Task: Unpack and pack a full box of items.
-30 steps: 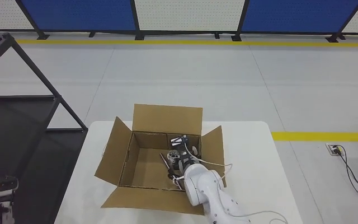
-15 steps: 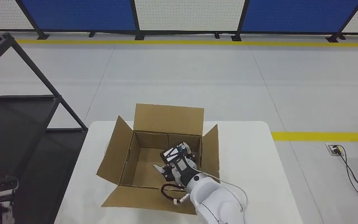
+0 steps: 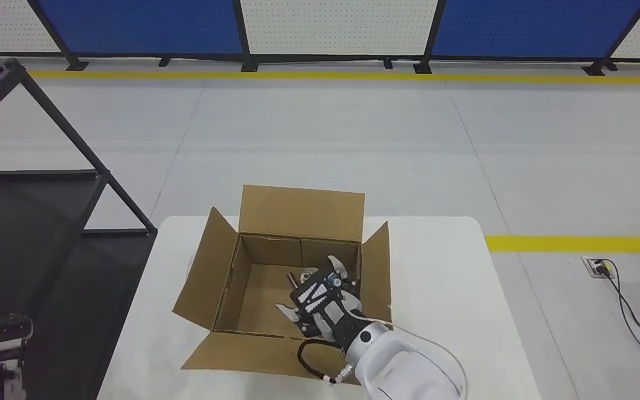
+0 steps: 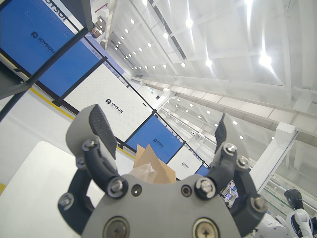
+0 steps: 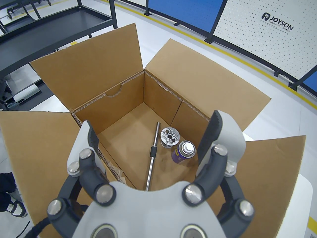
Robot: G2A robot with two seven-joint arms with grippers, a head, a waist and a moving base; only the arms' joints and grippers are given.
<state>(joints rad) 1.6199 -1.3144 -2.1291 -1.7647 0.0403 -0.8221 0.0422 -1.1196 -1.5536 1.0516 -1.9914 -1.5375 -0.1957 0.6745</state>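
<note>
Cardboard box, flaps spread, sits in the middle of the white counter. On its bottom a purple spray can stands upright just beside a metal spool, near one wall; a steel rod lies flat alongside them. Right claw hangs above the box's 4 o'clock quarter, spread wide and empty, all three items below it. Left claw, equally wide and empty, points up at the ceiling lights. Around the counter lies a pale grey floor: black rack at 9 o'clock, yellow line and blue-and-white partitions at 12 o'clock.
</note>
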